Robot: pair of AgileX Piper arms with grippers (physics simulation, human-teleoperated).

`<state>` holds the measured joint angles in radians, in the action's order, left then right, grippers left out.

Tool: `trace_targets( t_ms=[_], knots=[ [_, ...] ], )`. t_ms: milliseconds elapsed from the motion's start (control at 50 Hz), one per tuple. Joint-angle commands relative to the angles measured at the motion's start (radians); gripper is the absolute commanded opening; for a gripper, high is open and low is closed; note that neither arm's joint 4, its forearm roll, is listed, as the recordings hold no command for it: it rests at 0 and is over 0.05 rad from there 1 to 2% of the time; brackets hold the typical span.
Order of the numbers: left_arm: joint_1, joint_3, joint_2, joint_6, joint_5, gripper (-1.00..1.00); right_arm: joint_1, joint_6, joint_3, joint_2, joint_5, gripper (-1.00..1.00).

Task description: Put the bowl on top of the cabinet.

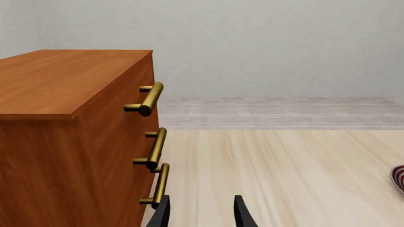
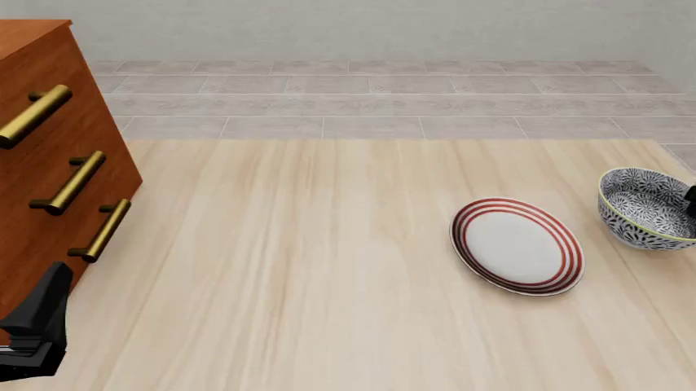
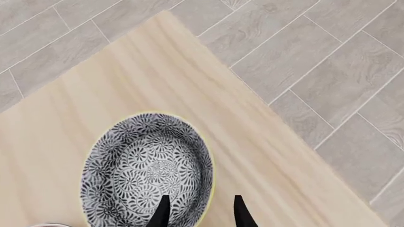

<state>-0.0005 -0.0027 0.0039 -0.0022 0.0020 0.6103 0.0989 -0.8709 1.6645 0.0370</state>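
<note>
The bowl stood upright and empty at 3 o'clock on the table, beside the red-ringed plate. The right gripper hung above it, unclenched, its fingers astride the rim. At 9 o'clock the left gripper, also unclenched and holding nothing, waited beside the cabinet.
</note>
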Motion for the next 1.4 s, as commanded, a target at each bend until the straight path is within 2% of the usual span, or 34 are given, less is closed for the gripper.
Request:
trace_targets(
  t_ms=[20, 1400],
  knots=[
    [0.0, -0.002, 0.0, 0.002, 0.001, 1.0, 0.004, -0.006, -0.002, 0.036, 0.021, 1.0],
    [0.0, -0.002, 0.0, 0.002, 0.001, 1.0, 0.007, -0.03, -0.032, 0.148, 0.058, 1.0]
  ],
)
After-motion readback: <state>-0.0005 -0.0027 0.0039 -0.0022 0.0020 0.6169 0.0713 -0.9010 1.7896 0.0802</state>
